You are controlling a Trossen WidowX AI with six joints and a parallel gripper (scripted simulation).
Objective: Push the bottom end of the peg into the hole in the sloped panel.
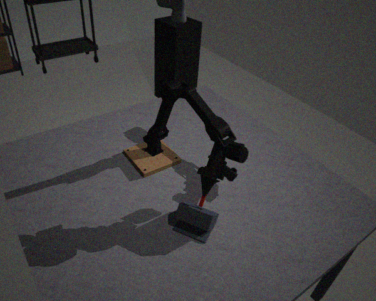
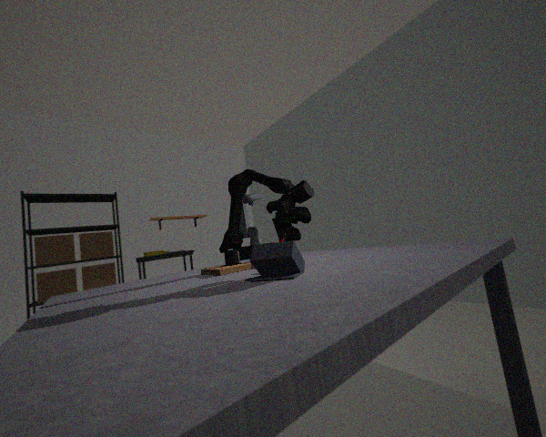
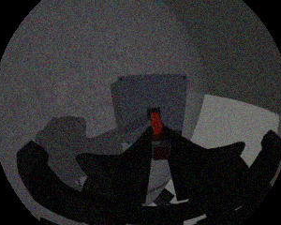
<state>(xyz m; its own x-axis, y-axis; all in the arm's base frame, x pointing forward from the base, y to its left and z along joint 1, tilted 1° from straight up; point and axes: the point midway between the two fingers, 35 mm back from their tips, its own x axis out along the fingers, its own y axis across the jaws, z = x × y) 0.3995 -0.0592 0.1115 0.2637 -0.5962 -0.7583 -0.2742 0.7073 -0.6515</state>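
Observation:
The red peg (image 1: 202, 200) (image 2: 282, 240) (image 3: 155, 123) is held tilted, its lower end at the sloped panel. The grey-blue sloped panel (image 1: 194, 217) (image 2: 274, 259) (image 3: 170, 94) stands in front of the arm. In the wrist view the dark hole (image 3: 154, 111) shows right at the peg's lower end; whether the tip is inside the hole or just at its mouth I cannot tell. My gripper (image 1: 203, 195) (image 3: 157, 129) is shut on the peg's upper part, just above the panel. In the exterior view the panel hides the space behind it, and the fingertips are hard to make out.
The arm's wooden base plate (image 1: 155, 164) (image 2: 226, 269) lies behind the panel. A dark box-shaped block (image 1: 177, 54) shows behind the arm in the top view. Shelving (image 2: 71, 230) stands beyond the table. The table edge (image 2: 358, 339) runs along the right.

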